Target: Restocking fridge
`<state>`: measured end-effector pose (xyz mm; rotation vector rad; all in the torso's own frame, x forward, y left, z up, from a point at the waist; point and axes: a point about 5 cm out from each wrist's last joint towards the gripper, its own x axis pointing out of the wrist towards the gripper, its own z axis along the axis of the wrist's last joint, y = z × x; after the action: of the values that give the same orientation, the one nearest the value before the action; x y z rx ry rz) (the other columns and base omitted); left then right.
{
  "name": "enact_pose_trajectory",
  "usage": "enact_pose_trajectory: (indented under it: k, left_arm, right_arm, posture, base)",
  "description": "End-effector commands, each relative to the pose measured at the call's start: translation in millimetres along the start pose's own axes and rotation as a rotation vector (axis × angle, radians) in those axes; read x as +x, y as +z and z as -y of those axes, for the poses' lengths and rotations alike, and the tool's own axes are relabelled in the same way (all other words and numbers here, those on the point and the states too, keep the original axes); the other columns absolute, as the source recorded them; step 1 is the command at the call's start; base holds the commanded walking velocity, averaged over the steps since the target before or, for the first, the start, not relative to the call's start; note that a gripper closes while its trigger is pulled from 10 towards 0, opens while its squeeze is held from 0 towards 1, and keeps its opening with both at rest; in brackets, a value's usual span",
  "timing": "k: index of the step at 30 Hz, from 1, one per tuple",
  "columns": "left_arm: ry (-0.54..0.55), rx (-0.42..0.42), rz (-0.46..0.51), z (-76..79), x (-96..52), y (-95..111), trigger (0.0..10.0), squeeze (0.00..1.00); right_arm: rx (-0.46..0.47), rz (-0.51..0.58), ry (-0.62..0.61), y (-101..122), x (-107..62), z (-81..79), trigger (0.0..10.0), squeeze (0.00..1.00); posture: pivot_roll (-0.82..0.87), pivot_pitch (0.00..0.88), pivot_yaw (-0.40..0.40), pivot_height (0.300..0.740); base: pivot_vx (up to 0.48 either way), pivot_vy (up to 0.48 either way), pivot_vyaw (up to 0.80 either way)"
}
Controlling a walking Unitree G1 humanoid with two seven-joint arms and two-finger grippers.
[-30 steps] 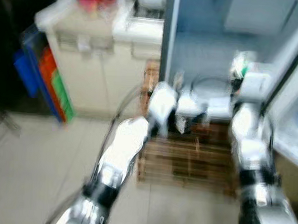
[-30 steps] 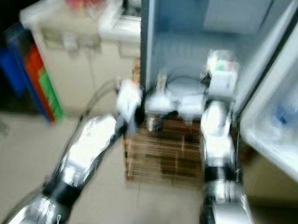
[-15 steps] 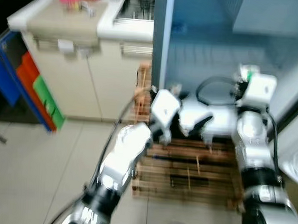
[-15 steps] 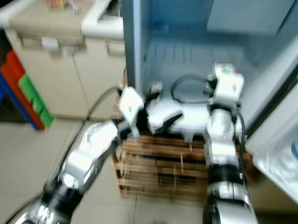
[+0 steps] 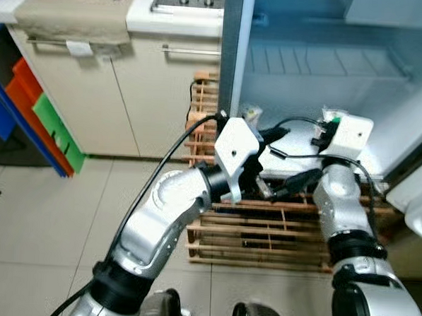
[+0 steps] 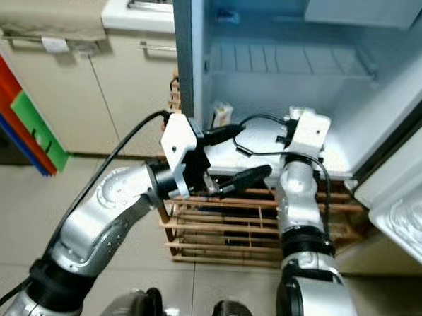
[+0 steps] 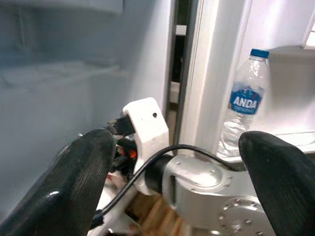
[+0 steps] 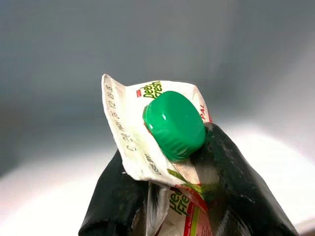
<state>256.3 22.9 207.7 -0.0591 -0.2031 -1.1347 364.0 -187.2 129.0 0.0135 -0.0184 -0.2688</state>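
My right gripper (image 8: pixel 172 196) is shut on a small white carton (image 8: pixel 147 142) with a green screw cap (image 8: pixel 174 125) and holds it inside the open fridge (image 6: pixel 267 157), just above its white floor. The right wrist (image 5: pixel 347 135) is at the fridge's opening. My left gripper (image 6: pixel 234 156) is open, its two black fingers (image 7: pixel 83 187) spread wide and empty, in front of the fridge's lower compartment and left of the right arm. A second small carton (image 6: pixel 222 115) stands on the fridge floor by the left wall. A water bottle (image 7: pixel 243 110) stands in the door shelf.
The fridge stands on a wooden slatted pallet (image 6: pixel 242 230). A wire shelf (image 6: pixel 287 59) crosses the fridge above the grippers. The open door (image 6: pixel 406 211) is at the right. A cream kitchen cabinet (image 5: pixel 151 91) with a hob is on the left, with coloured crates (image 5: pixel 43 110) beyond it.
The head view has tilted down and lost its blur. The left gripper's fingers now stand spread apart. The right gripper still holds the carton at the fridge.
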Motion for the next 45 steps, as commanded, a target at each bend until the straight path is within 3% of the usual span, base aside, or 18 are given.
enact_pose_trajectory:
  k: [1, 3, 9, 10, 16, 30, 32, 33, 37, 38, 39, 40, 41, 45]
  left_arm:
    - [0.009, -0.015, 0.003, 3.0, -3.9, 3.1, 10.0, 0.00]
    - [0.027, -0.018, 0.000, 6.3, -10.3, 1.7, 10.0, 0.00]
    - [0.142, -0.024, -0.078, 14.4, -47.3, -14.8, 10.0, 0.00]
    - [0.186, -0.033, -0.108, 14.4, -59.2, -17.4, 10.0, 0.00]
    - [0.265, -0.056, -0.139, 15.4, -78.1, -16.6, 10.0, 0.00]
    - [0.307, -0.068, -0.120, 21.0, -72.2, -13.4, 10.0, 0.00]
    - [0.311, -0.070, -0.116, 21.2, -71.0, -13.2, 10.0, 0.00]
    - [0.313, -0.070, -0.114, 21.3, -70.3, -13.2, 10.0, 0.00]
    - [0.322, -0.074, -0.105, 21.9, -68.2, -12.9, 10.0, 0.00]
    - [0.323, -0.074, -0.105, 22.1, -67.7, -13.1, 10.0, 0.00]
    - [0.325, -0.076, -0.104, 22.5, -67.4, -13.3, 10.0, 0.00]
    - [0.325, -0.078, -0.104, 23.1, -66.7, -13.7, 10.0, 0.00]
    - [0.327, -0.081, -0.101, 23.6, -65.4, -14.2, 10.0, 0.00]
    - [0.331, -0.081, -0.098, 23.2, -63.7, -14.4, 10.0, 0.00]
  right_arm:
    - [0.018, -0.023, 0.021, 0.3, 2.0, -6.4, 0.0, 0.00]
    - [0.014, -0.023, 0.051, 0.3, 1.9, -12.8, 0.0, 0.00]
    - [-0.027, 0.042, 0.117, 12.1, 4.8, -27.0, 0.0, 0.00]
    - [-0.031, 0.066, 0.122, 17.7, 7.1, -28.6, 0.0, 0.00]
    - [0.002, 0.106, 0.153, 29.9, 11.2, -37.6, 0.0, 0.00]
    - [0.143, 0.110, 0.284, 47.5, 17.6, -60.3, 0.0, 0.00]
    - [0.147, 0.103, 0.295, 48.8, 18.5, -62.4, 2.8, 0.00]
    - [0.152, 0.099, 0.303, 48.7, 18.6, -63.4, 10.0, 0.00]
    - [0.181, 0.120, 0.365, 53.8, 16.1, -72.1, 10.0, 0.00]
    - [0.188, 0.128, 0.376, 55.5, 15.6, -73.7, 10.0, 0.22]
    - [0.191, 0.139, 0.393, 57.9, 14.8, -76.2, 10.0, 0.22]
    - [0.190, 0.155, 0.414, 61.0, 13.8, -79.2, 10.0, 0.96]
    - [0.194, 0.177, 0.444, 65.9, 12.7, -83.6, 10.0, 1.00]
    - [0.203, 0.191, 0.459, 69.8, 12.1, -86.4, 10.0, 1.00]
  posture:
    - [0.02, 0.270, 0.034, 0.740]
    - [0.03, 0.295, 0.026, 0.740]
    - [0.05, 0.332, 0.011, 0.740]
    - [0.05, 0.336, 0.009, 0.740]
    - [0.08, 0.334, 0.004, 0.740]
    - [0.06, 0.326, -0.042, 0.740]
    - [0.06, 0.326, -0.046, 0.740]
    - [0.06, 0.327, -0.049, 0.740]
    - [0.05, 0.329, -0.056, 0.740]
    - [0.05, 0.329, -0.059, 0.740]
    - [0.05, 0.329, -0.059, 0.740]
    - [0.04, 0.329, -0.063, 0.740]
    - [0.04, 0.329, -0.066, 0.740]
    - [0.03, 0.327, -0.070, 0.740]
  base:
    - [0.000, 0.000, 0.00]
    - [0.000, 0.000, 0.00]
    - [0.000, 0.000, 0.00]
    - [0.000, 0.000, 0.00]
    - [0.000, 0.000, 0.00]
    - [0.000, 0.000, 0.00]
    - [0.000, 0.000, 0.00]
    - [0.000, 0.000, 0.00]
    - [0.000, 0.000, 0.00]
    - [0.000, 0.000, 0.00]
    - [0.000, 0.000, 0.00]
    - [0.000, 0.000, 0.00]
    - [0.000, 0.000, 0.00]
    - [0.000, 0.000, 0.00]
